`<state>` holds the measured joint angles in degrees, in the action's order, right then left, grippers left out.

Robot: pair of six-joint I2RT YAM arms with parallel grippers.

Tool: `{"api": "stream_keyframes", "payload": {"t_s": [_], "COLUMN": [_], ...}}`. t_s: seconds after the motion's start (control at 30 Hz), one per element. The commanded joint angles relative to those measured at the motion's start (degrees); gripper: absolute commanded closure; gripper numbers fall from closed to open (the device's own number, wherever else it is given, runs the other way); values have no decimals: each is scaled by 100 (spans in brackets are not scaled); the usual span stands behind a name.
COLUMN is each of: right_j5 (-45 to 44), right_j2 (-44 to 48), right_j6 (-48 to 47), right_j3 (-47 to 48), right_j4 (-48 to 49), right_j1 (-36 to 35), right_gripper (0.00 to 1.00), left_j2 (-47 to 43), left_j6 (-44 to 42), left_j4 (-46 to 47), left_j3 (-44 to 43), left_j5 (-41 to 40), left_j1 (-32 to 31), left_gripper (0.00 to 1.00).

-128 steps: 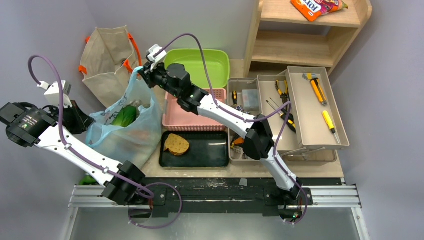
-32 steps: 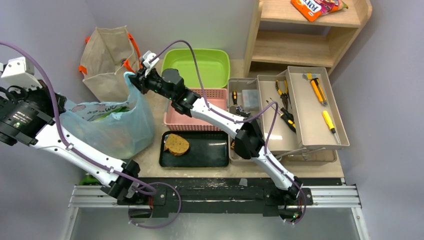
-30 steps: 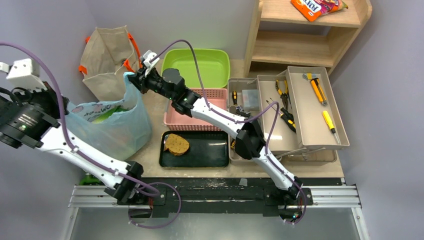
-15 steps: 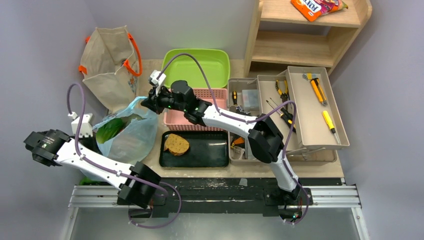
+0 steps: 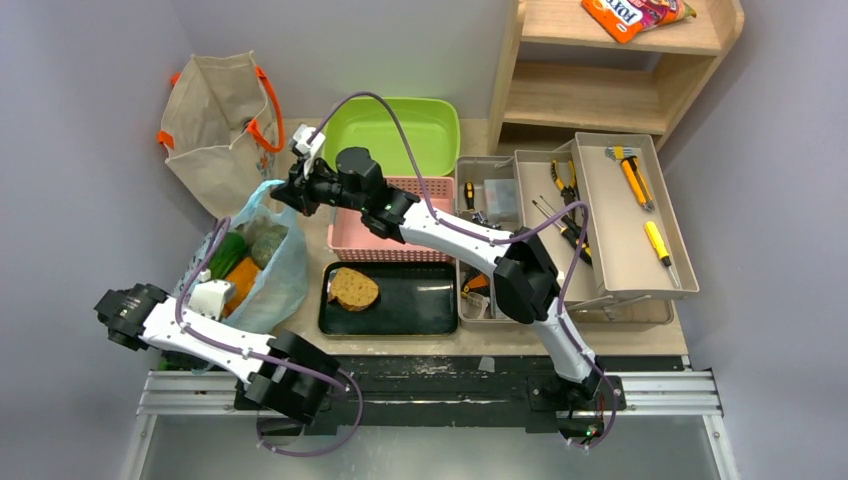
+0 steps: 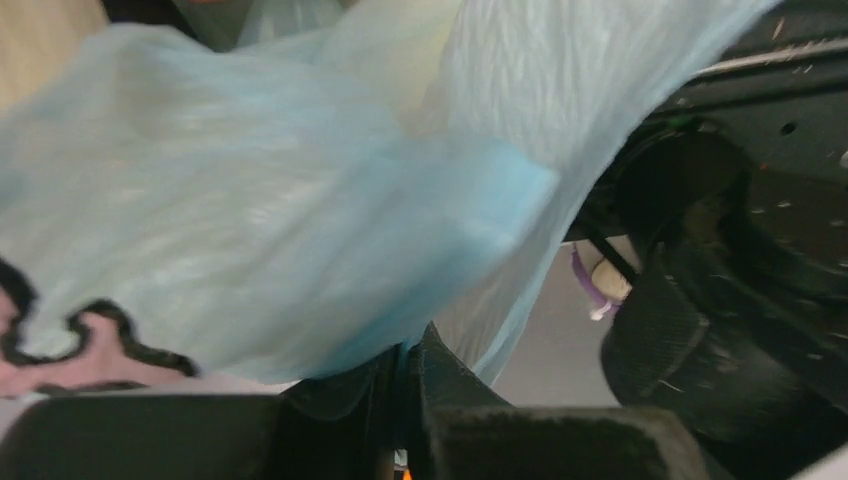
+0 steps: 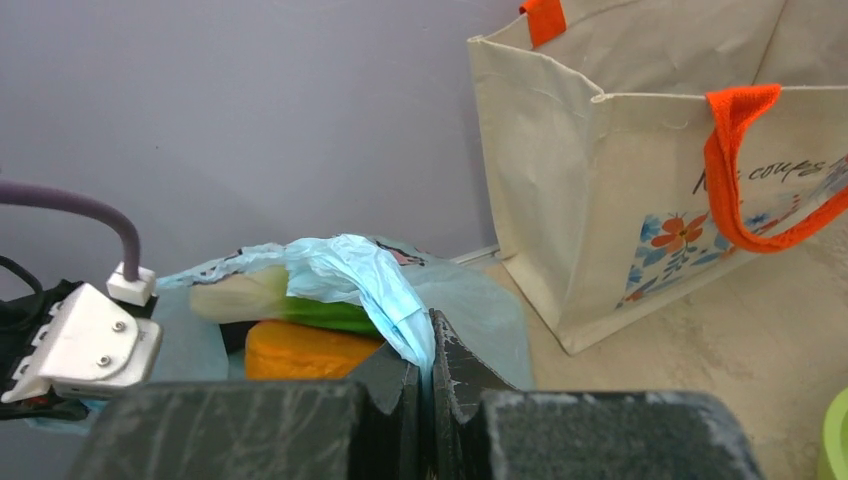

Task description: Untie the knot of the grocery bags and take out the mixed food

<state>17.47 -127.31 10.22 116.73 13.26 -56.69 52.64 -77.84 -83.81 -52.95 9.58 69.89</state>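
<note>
The thin light-blue grocery bag (image 5: 280, 285) sits at the table's left edge with its mouth open. My right gripper (image 5: 283, 195) is shut on the far handle (image 7: 365, 285), pinching a strip of plastic. My left gripper (image 5: 222, 295) is shut on the bag's near-left plastic (image 6: 260, 210), which fills the left wrist view. Inside the bag lie the mixed food: leafy greens (image 7: 300, 300), a long orange vegetable (image 7: 300, 355) and a round green melon (image 5: 266, 240). No knot is in view. The beige canvas tote (image 5: 215, 120) stands behind it, upright, with orange handles (image 7: 740, 170).
A black tray (image 5: 420, 305) holding a brown bread slice (image 5: 352, 288) sits right of the bag. Behind it are a pink basket (image 5: 400, 240) and a green tub (image 5: 395, 130). Grey tool trays (image 5: 620, 220) and a wooden shelf (image 5: 600, 90) with an orange snack packet (image 5: 625, 15) lie to the right.
My left arm has swung down from high at the far left to the bag's near side. The bag, stretched wide before, now hangs narrower. My right gripper has shifted a little toward me.
</note>
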Motion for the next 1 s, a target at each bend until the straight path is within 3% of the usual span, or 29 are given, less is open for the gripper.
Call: {"api": "stream_keyframes", "payload": {"t_s": [0.0, 0.13, 0.2, 0.4, 0.5, 0.6, 0.7, 0.8, 0.97], "right_j5": [-42, 58, 98, 171, 140, 113, 124, 133, 125], "right_j2": [-78, -92, -94, -102, -75, -47, 1, 8, -63], "right_j6": [99, 90, 101, 187, 228, 252, 302, 376, 437], "right_j3": [237, 260, 286, 371, 391, 402, 407, 419, 545], "right_j4": [-122, -202, -226, -261, -245, -249, -231, -218, -286], "right_j1": [35, 32, 33, 12, 17, 17, 15, 16, 17], "right_gripper": [100, 100, 100, 100, 100, 100, 100, 100, 100], "left_j2": [171, 1, -33, -64, 88, 115, 287, 573, 718], "left_j6": [-406, -529, -402, 376, 704, 873, 1020, 1277, 1106], "left_j4": [569, -1185, -1845, -1893, -1893, -1879, -1727, -1034, -11], "left_j3": [218, -1237, -2218, -3950, -4289, -4149, -3754, -3332, -2344], "left_j5": [-578, 1032, 1846, 3186, 3658, 3815, 4016, 4226, 3693], "left_j1": [76, 74, 73, 45, -198, -938, -1463, -1529, -1787], "left_gripper": [88, 45, 32, 19, 21, 25, 42, 71, 83]}}
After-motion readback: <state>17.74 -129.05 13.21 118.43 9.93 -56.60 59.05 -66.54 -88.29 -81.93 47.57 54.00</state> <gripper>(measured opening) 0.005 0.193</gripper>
